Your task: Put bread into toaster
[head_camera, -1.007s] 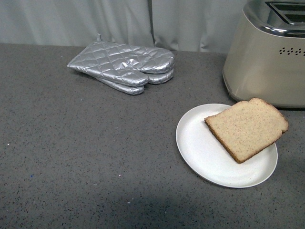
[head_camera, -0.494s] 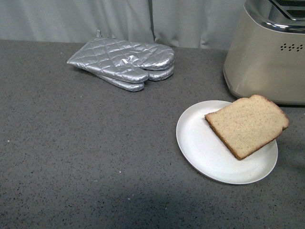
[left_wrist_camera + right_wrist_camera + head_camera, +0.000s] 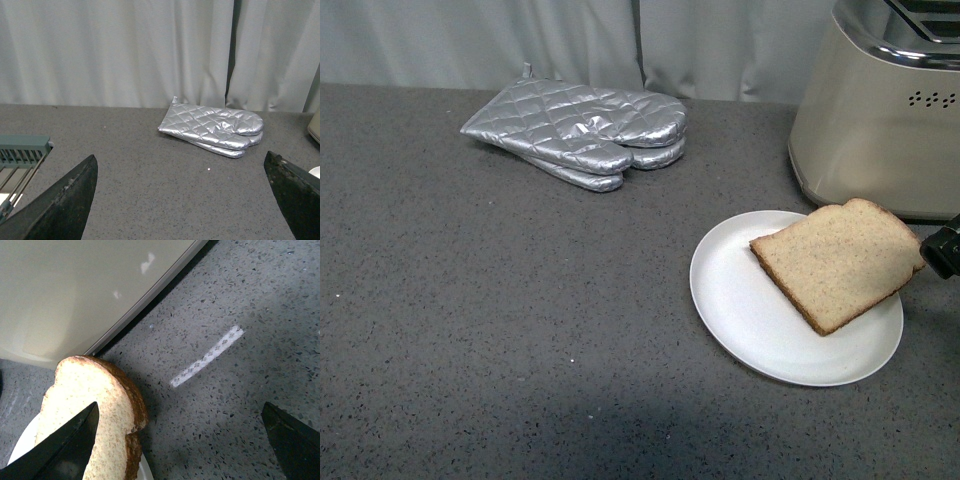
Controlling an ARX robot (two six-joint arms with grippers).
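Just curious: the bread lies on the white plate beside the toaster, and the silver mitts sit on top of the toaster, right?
No: the front view shows the silver mitts lying on the counter, apart from the toaster. The bread is on the white plate beside it.

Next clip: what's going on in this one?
A slice of bread lies on a white plate. Its rounded end hangs over the rim toward the toaster. The right gripper is close beside that overhanging end, fingers spread and holding nothing. The left gripper is open too, facing a pair of silver oven mitts on the counter. The bread has not been picked up yet.
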